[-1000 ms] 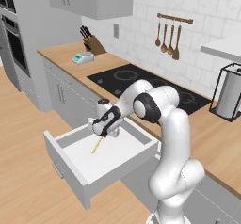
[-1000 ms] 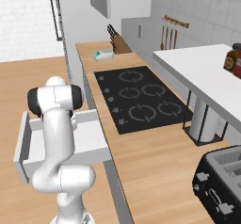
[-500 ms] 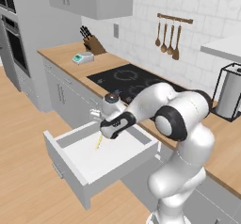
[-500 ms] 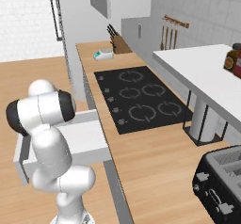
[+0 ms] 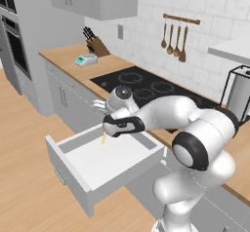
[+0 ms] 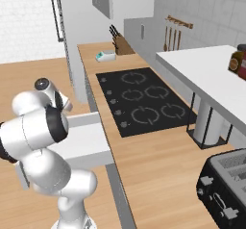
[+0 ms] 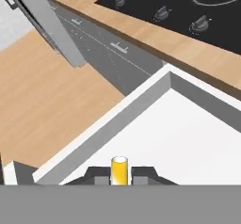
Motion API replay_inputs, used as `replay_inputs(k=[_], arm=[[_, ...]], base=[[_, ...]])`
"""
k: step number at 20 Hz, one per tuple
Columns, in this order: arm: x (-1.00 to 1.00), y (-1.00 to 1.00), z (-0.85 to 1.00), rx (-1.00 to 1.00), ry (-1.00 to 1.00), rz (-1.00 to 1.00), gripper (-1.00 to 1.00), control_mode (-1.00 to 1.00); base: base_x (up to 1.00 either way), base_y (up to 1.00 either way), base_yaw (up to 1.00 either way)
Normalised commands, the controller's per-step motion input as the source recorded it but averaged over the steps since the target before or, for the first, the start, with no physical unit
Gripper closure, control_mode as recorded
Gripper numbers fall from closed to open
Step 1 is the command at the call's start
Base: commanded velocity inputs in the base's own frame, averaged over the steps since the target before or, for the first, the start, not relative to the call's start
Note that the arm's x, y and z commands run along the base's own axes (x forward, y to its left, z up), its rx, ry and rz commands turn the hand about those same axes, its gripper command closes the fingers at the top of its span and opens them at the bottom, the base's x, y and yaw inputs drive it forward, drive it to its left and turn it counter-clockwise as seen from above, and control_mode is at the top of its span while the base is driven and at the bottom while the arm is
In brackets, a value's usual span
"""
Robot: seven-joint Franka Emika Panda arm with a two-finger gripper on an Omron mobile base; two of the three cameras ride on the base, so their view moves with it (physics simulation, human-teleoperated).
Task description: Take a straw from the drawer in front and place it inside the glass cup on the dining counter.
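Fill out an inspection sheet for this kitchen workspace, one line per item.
Surface: wood counter with black cooktop inset.
Job's things: drawer pulled open, white inside; straw held roughly upright over its back part, lower end hanging inside.
Clutter: knife block and a small pale item at the counter's far end; toaster at the near end.
Claw: claw shut on the straw, whose yellow end stands between the tips.
Cables: nothing seen.
Surroundings: utensils on a wall rail, tiled wall, grey cabinets, wood floor.
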Motion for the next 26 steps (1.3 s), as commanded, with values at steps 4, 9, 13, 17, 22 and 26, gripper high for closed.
replay_inputs(k=[4,9,13,17,22,26], arm=[[-0.07,0.0,1.0,-0.05,-0.14,0.15,1.0,-1.0],[-0.37,0.0,0.94,-0.08,-0.13,0.09,1.0,-1.0],[-0.21,0.0,0.27,-0.08,-0.02,0.0,1.0,-1.0],[-0.2,0.0,0.01,-0.02,0.0,0.0,1.0,1.0],[0.0,0.0,0.0,0.0,0.0,0.0,1.0,1.0],[0.0,0.0,0.0,0.0,0.0,0.0,1.0,1.0]], base=[[0.0,0.0,0.0],[0.0,0.0,0.0],[0.0,0.0,0.0],[-0.44,0.0,0.0],[-1.0,0.02,0.0],[-0.95,0.49,0.19]])
